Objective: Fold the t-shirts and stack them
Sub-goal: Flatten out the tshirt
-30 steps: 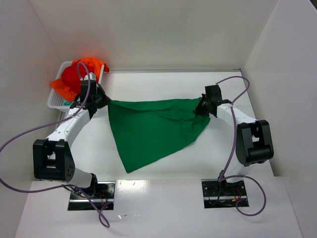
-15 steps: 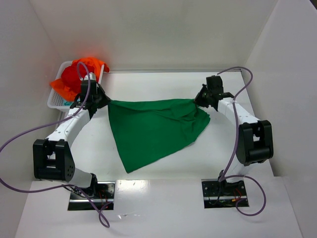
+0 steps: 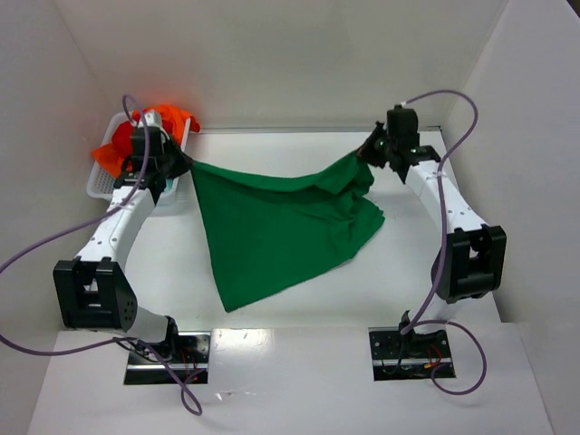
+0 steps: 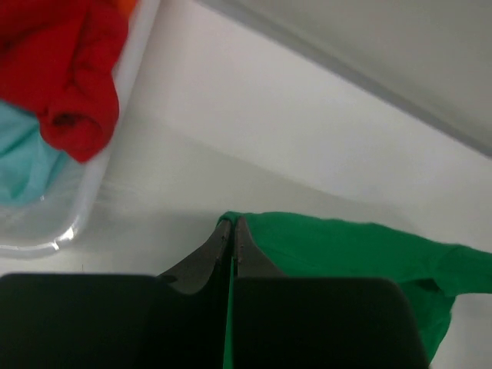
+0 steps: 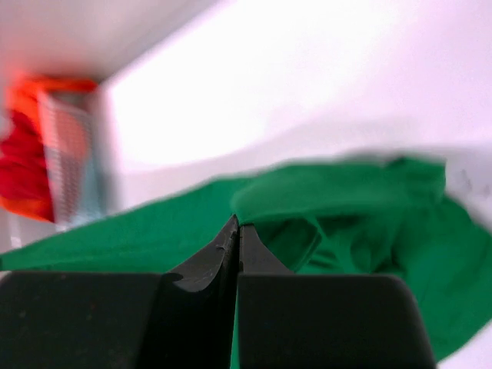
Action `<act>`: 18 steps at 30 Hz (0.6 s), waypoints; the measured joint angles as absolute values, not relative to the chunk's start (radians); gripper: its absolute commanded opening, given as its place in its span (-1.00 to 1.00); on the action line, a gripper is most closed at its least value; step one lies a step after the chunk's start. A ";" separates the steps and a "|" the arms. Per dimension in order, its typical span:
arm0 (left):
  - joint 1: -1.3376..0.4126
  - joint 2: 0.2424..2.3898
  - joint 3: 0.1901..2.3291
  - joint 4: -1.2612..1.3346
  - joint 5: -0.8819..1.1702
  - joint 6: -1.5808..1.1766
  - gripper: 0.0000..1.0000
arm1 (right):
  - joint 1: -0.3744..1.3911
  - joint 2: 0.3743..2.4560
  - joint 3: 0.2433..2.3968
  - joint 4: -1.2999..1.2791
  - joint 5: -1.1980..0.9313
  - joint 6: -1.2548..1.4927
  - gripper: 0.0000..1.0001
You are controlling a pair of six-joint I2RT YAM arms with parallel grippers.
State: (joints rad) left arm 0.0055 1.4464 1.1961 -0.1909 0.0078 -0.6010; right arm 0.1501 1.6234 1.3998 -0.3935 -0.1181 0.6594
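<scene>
Left gripper [image 3: 178, 164], jaws pinched closed, grips a corner of the green t-shirt [image 3: 272, 231] at upper left; right gripper [image 3: 367, 156] clamps the opposite corner at upper right.

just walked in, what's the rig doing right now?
Both arms are on the green t-shirt. The left gripper and right gripper each have their fingers shut on a far corner, holding that edge stretched between them while the rest trails over the table toward the arm bases. It is not folded yet. A red shirt and an orange shirt sit in the white basket at far left.
</scene>
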 measured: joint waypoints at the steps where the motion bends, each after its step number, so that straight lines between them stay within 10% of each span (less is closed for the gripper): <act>1: 0.016 1.446 1.231 -0.199 0.014 -0.598 -1.00 | 0.146 1.623 1.453 -0.406 -0.119 0.656 -1.00; 18: 0.075 1.210 1.627 -0.404 0.072 -0.480 -1.00 | 0.097 1.269 1.788 -0.516 -0.065 0.577 -1.00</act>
